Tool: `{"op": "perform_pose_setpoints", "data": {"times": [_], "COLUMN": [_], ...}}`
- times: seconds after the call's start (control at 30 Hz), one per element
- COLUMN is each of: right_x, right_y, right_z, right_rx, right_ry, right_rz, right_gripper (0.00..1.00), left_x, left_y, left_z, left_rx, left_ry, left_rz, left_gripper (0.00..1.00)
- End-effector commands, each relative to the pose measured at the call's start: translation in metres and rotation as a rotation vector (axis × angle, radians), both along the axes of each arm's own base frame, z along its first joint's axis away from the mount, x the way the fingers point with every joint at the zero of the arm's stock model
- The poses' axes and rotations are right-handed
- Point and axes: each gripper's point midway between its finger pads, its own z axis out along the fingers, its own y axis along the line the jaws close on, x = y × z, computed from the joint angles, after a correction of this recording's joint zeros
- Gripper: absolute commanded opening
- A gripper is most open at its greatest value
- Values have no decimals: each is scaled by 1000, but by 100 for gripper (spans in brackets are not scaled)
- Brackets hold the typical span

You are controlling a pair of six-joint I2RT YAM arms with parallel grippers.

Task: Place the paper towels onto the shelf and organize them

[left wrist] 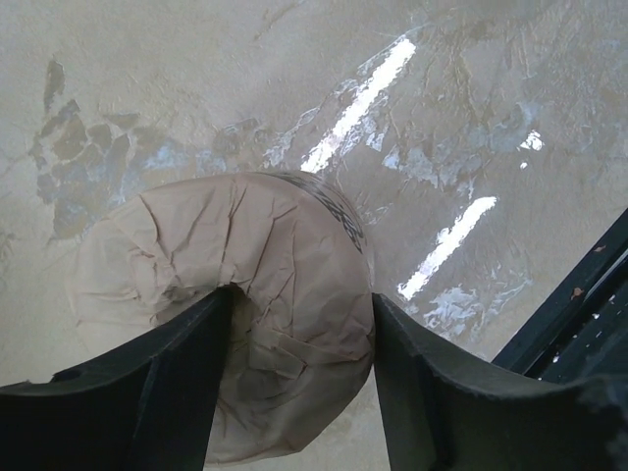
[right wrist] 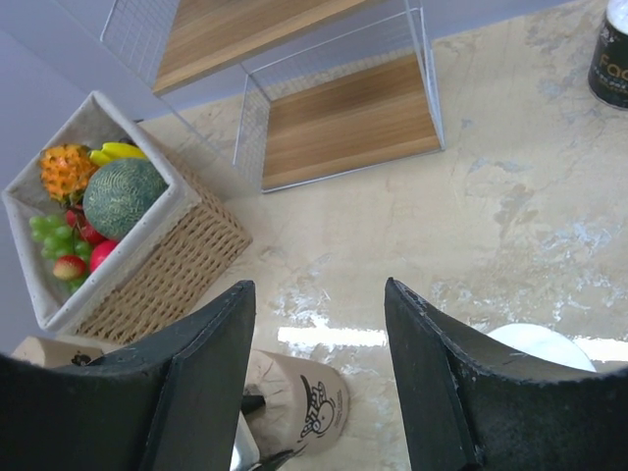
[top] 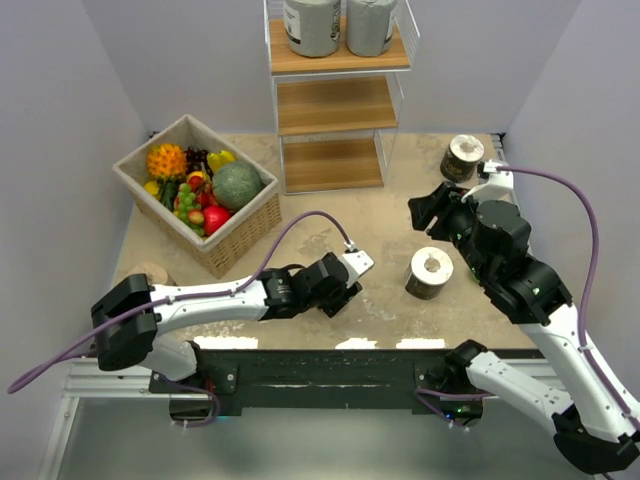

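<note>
The shelf (top: 337,105) stands at the back with two grey paper towels (top: 312,25) on its top board; its lower boards show in the right wrist view (right wrist: 343,123). My left gripper (top: 343,290) is closing on a tan paper towel (left wrist: 285,285) lying on the table, one finger at its core and one outside. The right wrist view shows its black print (right wrist: 314,417). My right gripper (top: 425,212) is open and empty above the table (right wrist: 319,392). Two dark-wrapped rolls stand at the right, one near (top: 430,272) and one far (top: 462,157). A second tan roll (top: 150,272) lies at the left.
A wicker basket (top: 235,232) of fruit sits at the back left, also in the right wrist view (right wrist: 157,265). Grey walls close in both sides and the back. The table's front edge (top: 350,345) runs just below my left gripper.
</note>
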Motion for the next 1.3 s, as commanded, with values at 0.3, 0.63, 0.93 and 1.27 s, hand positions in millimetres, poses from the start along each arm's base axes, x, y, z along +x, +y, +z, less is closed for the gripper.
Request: {"op": "perform_pose_setpoints", "data": {"times": [0.3, 0.63, 0.93, 1.27], "right_x": [-19, -62, -80, -77], "right_y": [63, 101, 97, 109], "right_z": [-16, -1, 10, 14], "right_rx": [180, 521, 676, 744], "right_ry": [-68, -118, -159, -146], "right_rz": [337, 610, 650, 708], "right_gripper": [64, 79, 93, 91], "left_x": [37, 45, 31, 24], "left_y": [13, 35, 41, 52], "left_z": [126, 244, 298, 304], "left_rx": [-611, -1093, -1342, -1453], "left_ry": [158, 264, 319, 311], "left_rz": [139, 136, 93, 89], "left_gripper": [46, 46, 47, 48]}}
